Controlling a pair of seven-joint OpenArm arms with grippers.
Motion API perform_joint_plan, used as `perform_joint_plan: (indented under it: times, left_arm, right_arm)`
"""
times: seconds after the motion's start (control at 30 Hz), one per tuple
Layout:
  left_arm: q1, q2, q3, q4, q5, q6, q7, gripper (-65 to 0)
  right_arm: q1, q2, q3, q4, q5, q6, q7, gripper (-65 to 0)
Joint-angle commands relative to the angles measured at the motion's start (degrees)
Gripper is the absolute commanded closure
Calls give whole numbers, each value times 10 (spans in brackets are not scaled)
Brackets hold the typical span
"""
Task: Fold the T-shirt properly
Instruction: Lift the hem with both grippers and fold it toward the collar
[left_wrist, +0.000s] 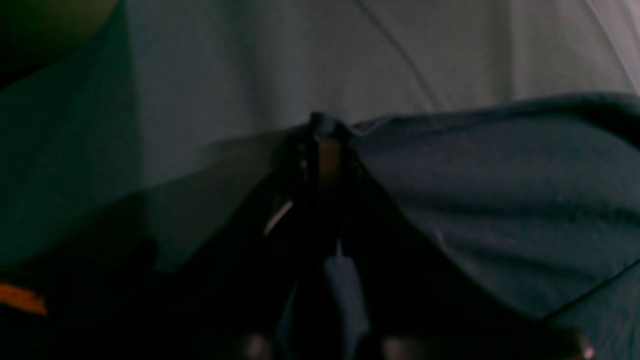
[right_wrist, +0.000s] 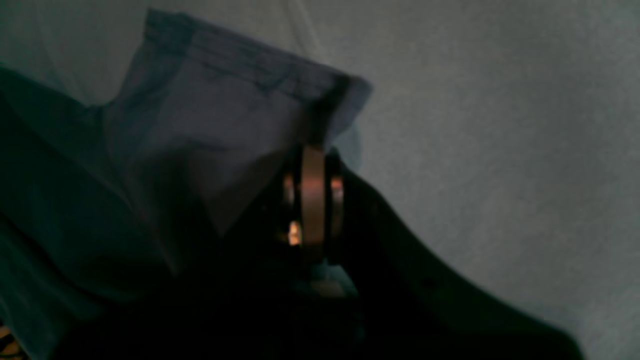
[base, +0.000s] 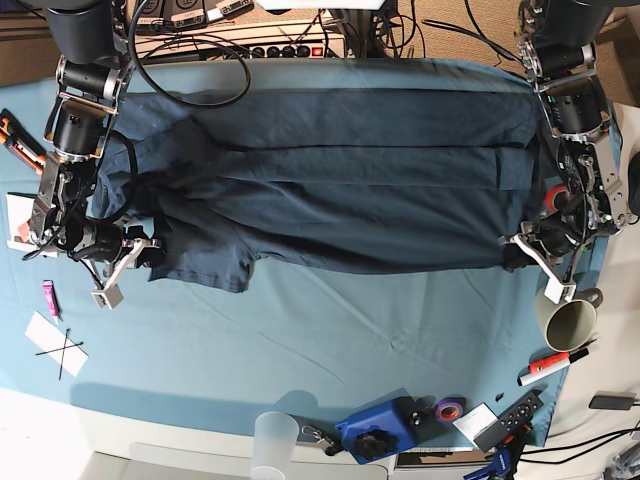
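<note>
This is looking like a robotics lab or workshop: two robot arms (base: 75, 190) are reaching over a cloth-covered bench (base: 200, 345), cables (base: 580, 448) are trailing past its right edge, and a blue tool (base: 378, 430), markers (base: 548, 365), a roll of tape (base: 449, 409) and a clear cup (base: 274, 440) are lying or standing near the bench's edges.

No text, label, brand, number or sign is readable in any of the three views; the wrist views are dark and blurred.
</note>
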Motion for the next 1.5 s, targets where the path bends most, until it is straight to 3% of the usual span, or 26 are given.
perform_joint_plan:
  times: [0.0,0.2,0.6,0.87,1.03,1.47]
  left_arm:
    - [-5,-19,-2,8,5,9,16,0]
    - [-5,-54,-2,47,-117,8,87,0]
    - [-2,-62,-2,144,-190,0,200,0]
    - [66,-61,-7,210,-201,0,216,0]
    - [135,-61,-44,283,-201,-1,209,0]
    - [229,-60,-115,344,-246,-16,212,0]
  right_arm:
    - [16,12,2,9,12,1,22,0]
    - [16,12,2,12,53,1,35,0]
    - [16,11,2,167,92,1,-40,0]
    - [-11,39,19,220,145,1,-85,0]
    - [-62,56,39,255,171,1,-90,0]
    - [-202,57,143,367,216,1,-119,0]
